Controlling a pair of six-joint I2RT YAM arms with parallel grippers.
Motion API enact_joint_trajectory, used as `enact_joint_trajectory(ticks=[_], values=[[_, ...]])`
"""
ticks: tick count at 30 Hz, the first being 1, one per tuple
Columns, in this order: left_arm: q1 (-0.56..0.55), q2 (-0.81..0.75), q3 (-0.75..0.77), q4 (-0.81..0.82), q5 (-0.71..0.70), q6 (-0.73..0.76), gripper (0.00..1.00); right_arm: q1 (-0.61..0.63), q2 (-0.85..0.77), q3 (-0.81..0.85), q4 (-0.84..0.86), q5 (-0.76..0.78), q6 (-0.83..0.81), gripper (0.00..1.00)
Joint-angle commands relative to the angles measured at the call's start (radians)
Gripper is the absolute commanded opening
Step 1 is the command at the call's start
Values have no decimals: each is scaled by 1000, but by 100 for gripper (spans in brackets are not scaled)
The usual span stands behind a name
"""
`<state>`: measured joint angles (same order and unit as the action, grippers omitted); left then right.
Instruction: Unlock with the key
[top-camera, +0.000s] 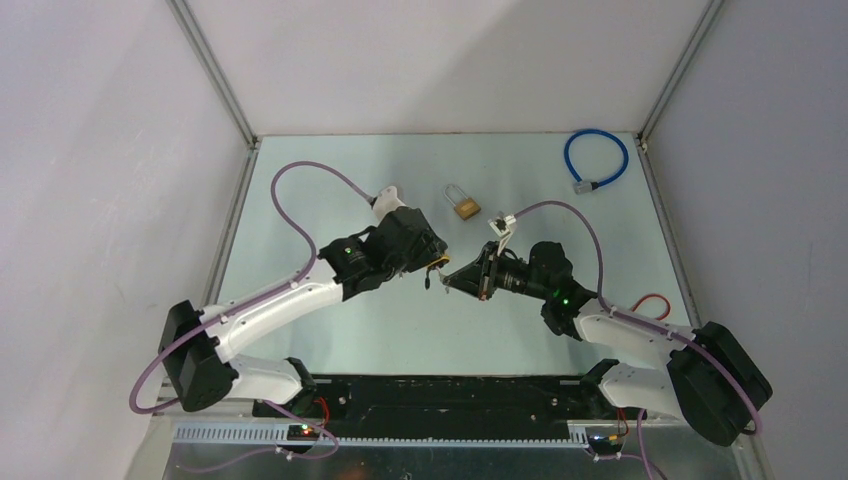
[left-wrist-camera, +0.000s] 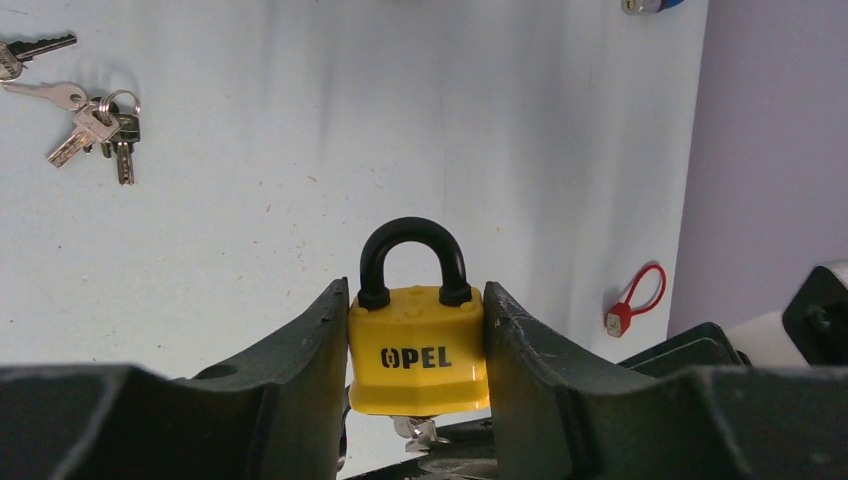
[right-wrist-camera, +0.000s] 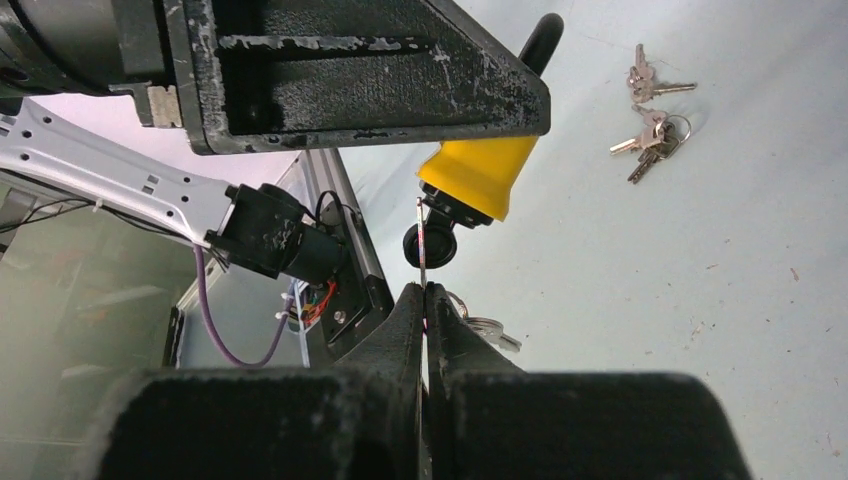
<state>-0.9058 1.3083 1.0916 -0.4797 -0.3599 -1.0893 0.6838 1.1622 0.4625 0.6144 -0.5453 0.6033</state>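
Note:
My left gripper is shut on a yellow padlock marked OPEL, with its black shackle closed and pointing away from the camera. In the top view the padlock is held above the table's middle. A metal key sits at the padlock's underside, and its metal shows below the lock in the left wrist view. My right gripper is shut on this key's thin edge, right under the padlock. Spare keys hang behind its fingers. In the top view the right gripper meets the left one.
A brass padlock lies on the table at the back. A bunch of keys lies well to the left of it, also seen in the right wrist view. A blue cable loop lies back right. A red cable seal lies at the right.

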Motion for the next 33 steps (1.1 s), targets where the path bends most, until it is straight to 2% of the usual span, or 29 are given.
enact_joint_trajectory(ticks=[1, 12, 33], values=[[-10, -60, -11, 88, -24, 15, 2, -12, 2, 35, 2, 32, 13, 0], [-15, -71, -27, 104, -36, 16, 2, -19, -25, 34, -66, 113, 19, 0], [-15, -98, -49, 110, -80, -15, 0, -16, -41, 35, -70, 99, 19, 0]])
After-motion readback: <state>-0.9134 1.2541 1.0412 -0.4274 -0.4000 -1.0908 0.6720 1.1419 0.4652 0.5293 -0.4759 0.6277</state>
